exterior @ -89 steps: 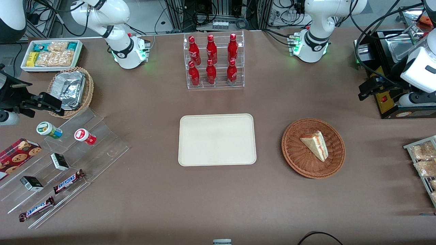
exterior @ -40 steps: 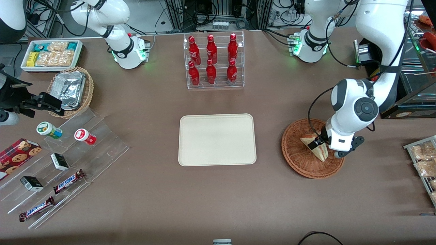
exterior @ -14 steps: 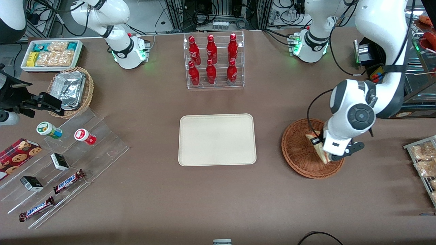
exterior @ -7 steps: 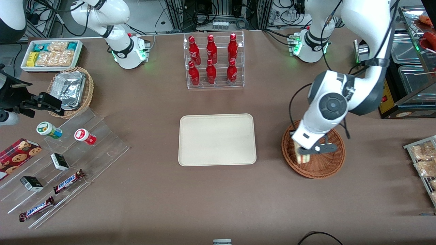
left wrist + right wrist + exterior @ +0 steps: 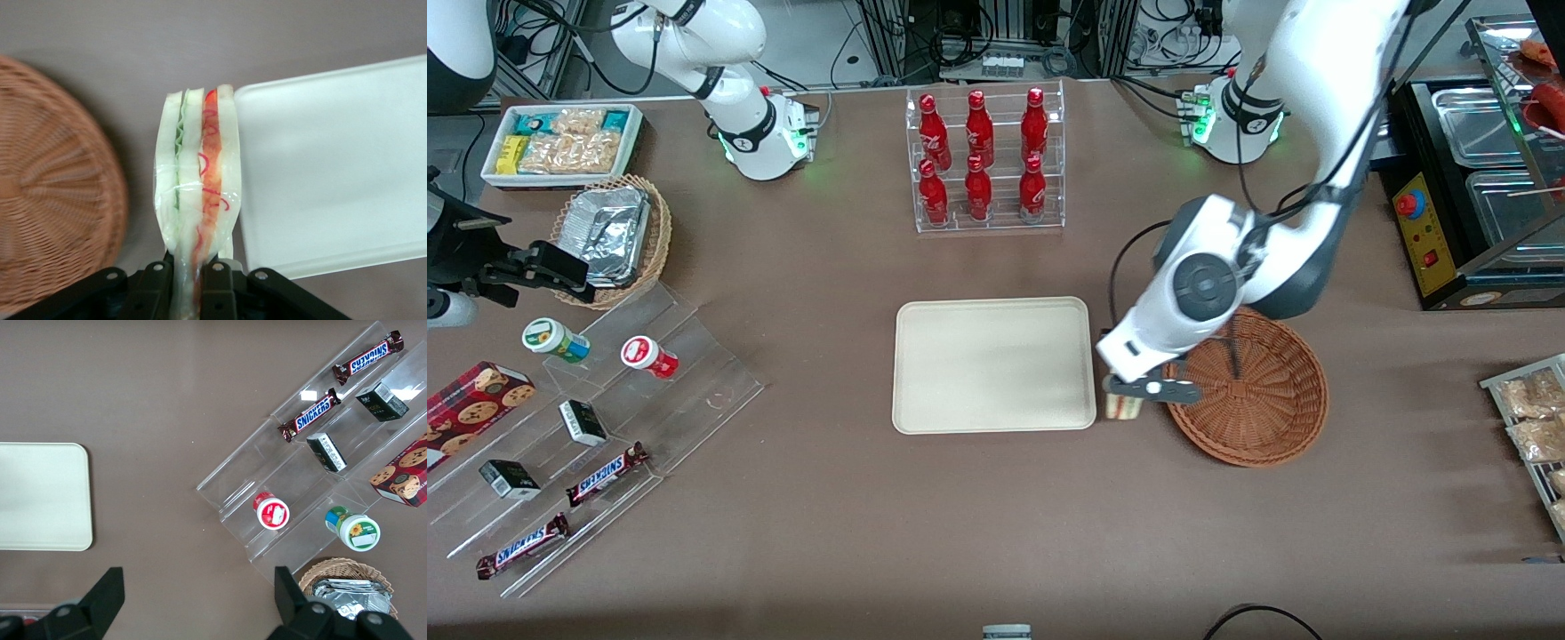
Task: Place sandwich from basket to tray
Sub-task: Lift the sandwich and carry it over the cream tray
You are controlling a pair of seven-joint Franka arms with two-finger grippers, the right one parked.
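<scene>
My left gripper [image 5: 1127,391] hangs above the strip of table between the basket [image 5: 1263,418] and the tray [image 5: 993,364], shut on the sandwich [image 5: 1124,407]. In the left wrist view the sandwich [image 5: 197,177] stands edge-on between the black fingers [image 5: 223,287], white bread with green and red-orange layers showing. The round reddish-brown basket [image 5: 53,180] holds nothing and lies beside it. The cream tray [image 5: 333,167] is bare, its rounded corner next to the sandwich.
A clear rack of red bottles [image 5: 984,160] stands farther from the front camera than the tray. Toward the parked arm's end lie acrylic steps [image 5: 587,427] with snack bars and cups, a tan basket of foil containers [image 5: 614,233] and a white snack bin [image 5: 562,142].
The gripper closed on the sandwich in the basket, lifted it out and carried it sideways to the gap beside the tray. The basket now has nothing in it.
</scene>
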